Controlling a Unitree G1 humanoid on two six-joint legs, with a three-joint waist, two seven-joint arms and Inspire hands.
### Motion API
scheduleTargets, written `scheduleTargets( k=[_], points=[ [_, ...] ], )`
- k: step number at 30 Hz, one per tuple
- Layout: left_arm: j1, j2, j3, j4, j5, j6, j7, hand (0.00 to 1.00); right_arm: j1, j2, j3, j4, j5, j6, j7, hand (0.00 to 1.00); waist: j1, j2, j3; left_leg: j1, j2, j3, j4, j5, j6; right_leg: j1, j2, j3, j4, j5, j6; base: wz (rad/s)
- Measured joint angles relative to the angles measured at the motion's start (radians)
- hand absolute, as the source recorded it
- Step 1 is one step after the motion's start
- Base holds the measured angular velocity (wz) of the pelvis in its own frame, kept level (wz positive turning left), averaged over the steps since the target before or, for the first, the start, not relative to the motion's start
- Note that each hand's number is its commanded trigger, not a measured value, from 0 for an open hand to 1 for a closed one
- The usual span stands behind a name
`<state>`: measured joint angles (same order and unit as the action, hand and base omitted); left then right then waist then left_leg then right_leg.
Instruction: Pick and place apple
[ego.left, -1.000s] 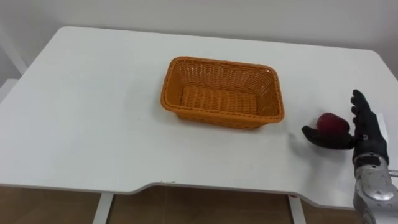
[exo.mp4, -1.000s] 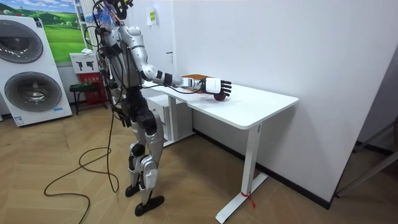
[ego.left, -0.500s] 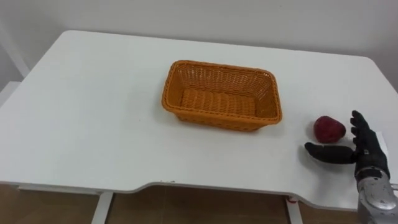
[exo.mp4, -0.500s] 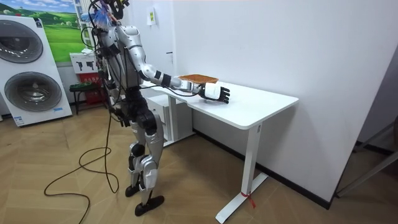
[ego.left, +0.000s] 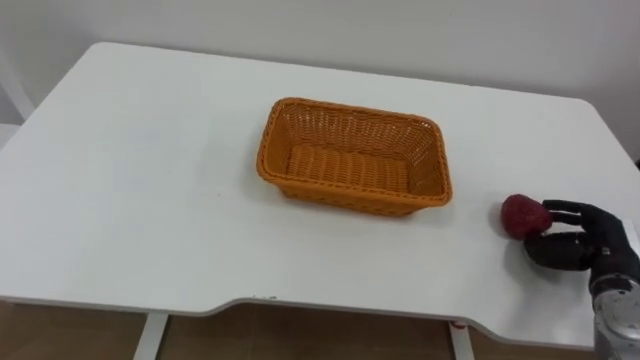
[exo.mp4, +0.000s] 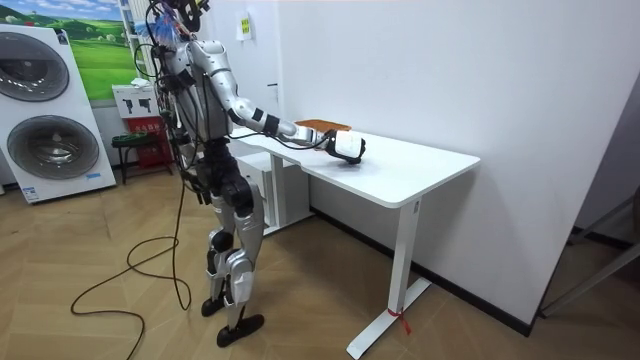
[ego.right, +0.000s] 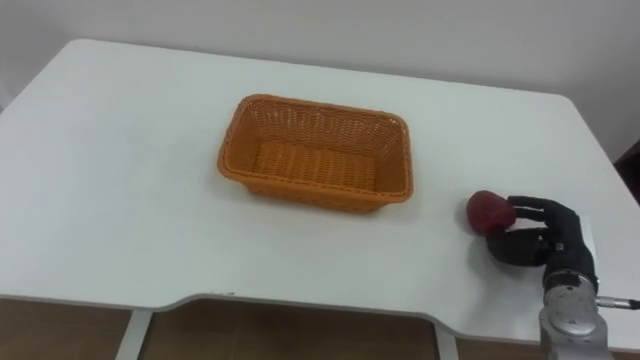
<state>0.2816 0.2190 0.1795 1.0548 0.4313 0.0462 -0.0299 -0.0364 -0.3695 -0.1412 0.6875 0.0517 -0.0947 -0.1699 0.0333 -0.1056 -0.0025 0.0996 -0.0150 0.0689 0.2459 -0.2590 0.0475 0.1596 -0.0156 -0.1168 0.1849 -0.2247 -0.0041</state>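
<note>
Plainly, the robot's right hand (ego.left: 583, 243) hovers just above the white desk (ego.left: 130, 200) with its dark fingers curled in, holding nothing. Their tips just touch the small dark-red apple (ego.left: 522, 215), which sits on the desk at the hand's left. Further left and a little beyond stands the rectangular orange woven basket (ego.left: 345, 110), with bare desk between it and the apple.

I see a white table (ego.left: 130, 200) with a curved cut-out in its near edge. An orange wicker basket (ego.left: 345, 196) sits flat near its middle, open side up. A red apple (ego.left: 524, 216) rests on the tabletop to the basket's right, apart from it.
</note>
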Motion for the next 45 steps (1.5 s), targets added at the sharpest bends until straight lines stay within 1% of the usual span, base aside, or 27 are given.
scheduleTargets(
  k=[5,7,12,14,16,17,18,19,20,21,23,27,30,31,33,34,36,37,38,40,43,45],
  points=[
    [0.003,0.000,-0.001,0.000,0.000,0.001,0.001,0.00,0.000,0.000,0.001,0.003,0.000,0.001,0.000,1.00,0.000,0.002,0.0013,-0.001,0.001,0.000,0.002,0.000,0.000,0.000,0.000,-0.001,0.003,0.001,-0.001,0.00],
    [0.002,0.001,-0.011,0.000,-0.002,0.005,0.002,0.00,0.000,0.000,0.001,0.003,0.000,0.002,-0.002,1.00,0.001,0.002,0.0015,-0.001,0.001,-0.001,-0.006,0.000,0.000,0.000,0.000,-0.004,0.003,0.001,-0.001,0.00],
    [0.003,0.000,-0.011,0.001,-0.005,0.014,0.002,0.00,-0.001,0.000,0.001,-0.004,0.001,0.002,-0.019,1.00,0.004,0.005,0.0030,-0.002,0.001,-0.001,-0.007,0.000,0.000,-0.001,0.000,-0.011,0.003,0.004,0.000,0.00],
    [0.004,0.000,-0.018,0.001,-0.006,0.015,0.002,0.00,-0.008,0.000,0.001,-0.003,0.010,0.002,-0.032,1.00,0.004,0.010,0.0064,-0.002,0.000,-0.005,-0.008,0.000,0.000,-0.001,-0.001,-0.010,0.001,0.004,0.000,0.00],
    [0.004,-0.004,-0.028,0.001,-0.006,0.017,0.003,0.00,-0.019,0.001,0.001,-0.003,0.023,0.002,-0.060,1.00,0.003,0.022,0.0112,-0.001,-0.001,-0.008,-0.007,0.000,0.000,-0.001,0.000,-0.010,0.001,0.005,0.001,0.00],
    [0.004,-0.005,-0.028,0.001,-0.006,0.018,0.003,0.00,-0.022,0.001,0.001,-0.003,0.024,0.002,-0.066,1.00,0.002,0.025,0.0118,-0.001,-0.002,-0.009,-0.006,0.000,0.000,-0.001,0.000,-0.010,0.000,0.005,0.001,0.00],
    [0.003,-0.006,-0.028,0.001,-0.006,0.019,0.004,0.00,-0.024,0.001,0.001,-0.005,0.033,0.002,-0.079,1.00,0.002,0.029,0.0096,0.000,-0.003,-0.011,-0.005,0.000,0.000,-0.001,0.000,-0.010,0.000,0.005,0.001,0.03],
    [0.004,-0.007,-0.028,0.001,-0.006,0.020,0.004,0.00,-0.024,0.001,0.000,-0.009,0.042,0.002,-0.090,1.00,0.002,0.034,0.0056,0.000,-0.008,-0.014,-0.005,0.000,0.000,-0.001,0.000,-0.010,0.000,0.005,0.001,0.03],
    [0.004,-0.009,-0.028,0.001,-0.006,0.021,0.004,0.00,-0.024,0.001,-0.001,-0.016,0.044,0.004,-0.096,1.00,0.002,0.037,0.0049,0.000,-0.008,-0.014,-0.005,0.000,0.000,-0.001,0.000,-0.010,0.001,0.005,0.001,0.00],
    [0.004,-0.011,-0.028,-0.001,-0.006,0.022,0.000,0.00,-0.024,0.002,-0.001,-0.040,0.045,0.013,-0.103,1.00,0.002,0.044,0.0056,-0.001,-0.008,-0.014,-0.005,0.000,0.000,-0.003,0.000,-0.009,0.001,0.004,0.001,0.00],
    [0.004,-0.012,-0.027,-0.002,-0.006,0.023,-0.003,0.00,-0.024,0.003,-0.001,-0.077,0.045,0.030,-0.105,1.00,0.002,0.049,0.0041,0.000,-0.008,-0.013,-0.008,0.001,0.000,-0.004,0.000,-0.009,0.001,0.004,0.001,0.00],
    [0.005,-0.012,-0.026,-0.002,-0.005,0.023,-0.003,0.00,-0.024,0.003,-0.001,-0.191,0.063,0.032,-0.148,1.00,0.005,0.050,0.0032,0.001,-0.008,-0.014,-0.010,0.002,0.000,-0.002,0.000,-0.014,0.001,0.004,0.002,0.02],
    [0.004,-0.012,-0.027,-0.002,-0.006,0.030,-0.003,0.00,-0.024,0.003,-0.001,-0.260,0.069,0.031,-0.178,1.00,0.004,0.042,0.0014,0.001,-0.008,-0.016,-0.011,0.004,0.000,0.002,-0.001,-0.018,0.000,0.004,0.001,0.06],
    [0.004,-0.012,-0.027,-0.001,-0.006,0.032,-0.003,0.00,-0.024,0.003,-0.001,-0.281,0.075,0.031,-0.185,1.00,0.005,0.035,0.0020,0.000,-0.008,-0.016,-0.010,0.004,0.000,0.001,-0.001,-0.022,0.000,0.004,0.001,0.05],
    [0.004,-0.012,-0.027,-0.001,-0.006,0.035,-0.003,0.00,-0.025,0.003,-0.001,-0.320,0.078,0.031,-0.195,1.00,0.005,0.028,0.0031,-0.001,-0.008,-0.016,-0.009,0.004,0.000,0.001,-0.001,-0.023,0.000,0.004,0.001,0.02],
    [0.004,-0.012,-0.027,-0.001,-0.006,0.035,-0.002,0.00,-0.030,0.003,-0.001,-0.337,0.078,0.031,-0.202,1.00,0.005,0.026,0.0023,-0.002,-0.008,-0.016,-0.008,0.004,0.000,0.002,-0.001,-0.023,0.000,0.004,0.001,0.00],
    [0.000,-0.012,-0.027,-0.002,-0.007,0.035,-0.001,0.00,-0.034,0.003,-0.001,-0.374,0.075,0.031,-0.214,1.00,0.005,0.028,0.0035,-0.004,-0.007,-0.016,-0.006,0.004,0.000,-0.001,-0.002,-0.022,0.000,0.004,0.001,0.00],
    [0.000,-0.012,-0.027,-0.002,-0.006,0.035,-0.001,0.00,-0.033,0.003,0.002,-0.410,0.064,0.031,-0.217,1.00,0.005,0.032,0.0060,-0.004,-0.007,-0.015,-0.006,0.004,0.000,-0.001,-0.002,-0.021,0.000,0.004,0.001,-0.03],
    [-0.001,-0.012,-0.027,-0.002,-0.006,0.035,-0.001,0.00,-0.033,0.003,0.003,-0.427,0.058,0.031,-0.217,1.00,0.005,0.034,0.0070,-0.004,-0.007,-0.015,-0.006,0.004,0.000,-0.001,-0.002,-0.021,0.000,0.004,0.001,0.00],
    [-0.001,-0.012,-0.027,-0.002,-0.006,0.035,0.000,0.00,-0.033,0.003,0.002,-0.484,0.053,0.031,-0.217,1.00,0.004,0.044,0.0064,-0.005,-0.006,-0.017,-0.005,0.004,0.000,-0.003,-0.002,-0.022,0.000,0.004,0.001,0.00],
    [-0.005,-0.013,-0.027,-0.002,-0.005,0.035,0.000,0.00,-0.034,0.003,0.003,-0.543,0.053,0.031,-0.205,1.00,0.009,0.049,0.0035,-0.009,-0.008,-0.017,-0.005,0.005,-0.001,-0.008,-0.001,-0.022,0.001,0.004,0.001,0.00],
    [-0.006,-0.014,-0.027,-0.002,-0.004,0.035,-0.001,0.00,-0.034,0.003,0.003,-0.559,0.053,0.031,-0.192,1.00,0.012,0.049,0.0030,-0.008,-0.007,-0.017,-0.005,0.005,-0.001,-0.007,-0.001,-0.023,0.001,0.004,0.001,0.00]
  ],
)
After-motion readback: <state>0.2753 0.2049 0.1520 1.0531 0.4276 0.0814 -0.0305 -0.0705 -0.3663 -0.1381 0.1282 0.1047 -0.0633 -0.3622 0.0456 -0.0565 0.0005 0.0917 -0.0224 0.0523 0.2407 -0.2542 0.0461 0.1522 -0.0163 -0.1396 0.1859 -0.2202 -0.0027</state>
